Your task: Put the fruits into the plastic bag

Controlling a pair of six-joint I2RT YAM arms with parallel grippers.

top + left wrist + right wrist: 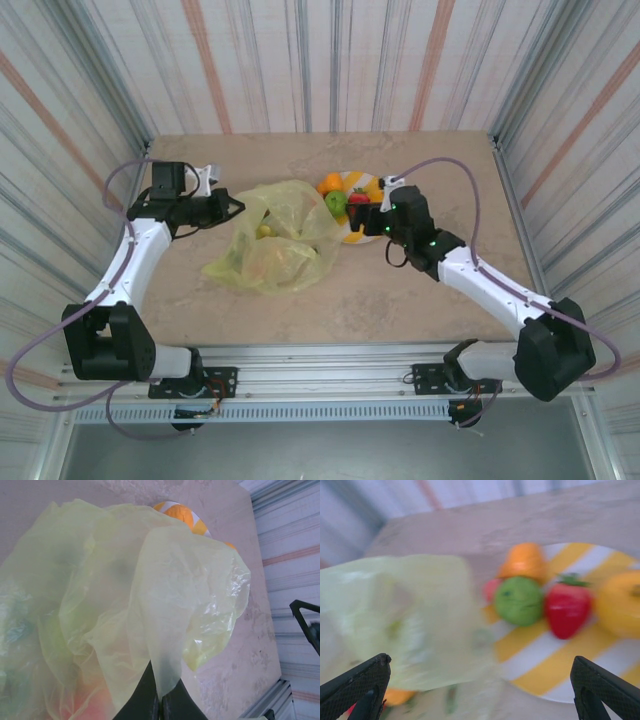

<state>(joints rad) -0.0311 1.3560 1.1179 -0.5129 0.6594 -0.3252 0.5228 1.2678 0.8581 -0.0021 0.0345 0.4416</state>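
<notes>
The yellow-green plastic bag (275, 240) lies crumpled at mid-table, with pieces of fruit showing dimly through its film (90, 702). My left gripper (238, 207) is shut on a fold of the bag (125, 605), pinching the film between its fingertips (160, 700). My right gripper (358, 215) hovers open over the near-left side of the striped plate (350, 237). Ahead of it on the plate (555, 665) sit a green fruit (519, 601), a red strawberry (566, 611), an orange one (524, 560) and a yellow one (620, 605). The bag (395, 620) is blurred at the left.
The plate stands just right of the bag, its left rim partly under the film. Striped walls close in the table on three sides. Bare tabletop (400, 290) lies in front of the bag and plate.
</notes>
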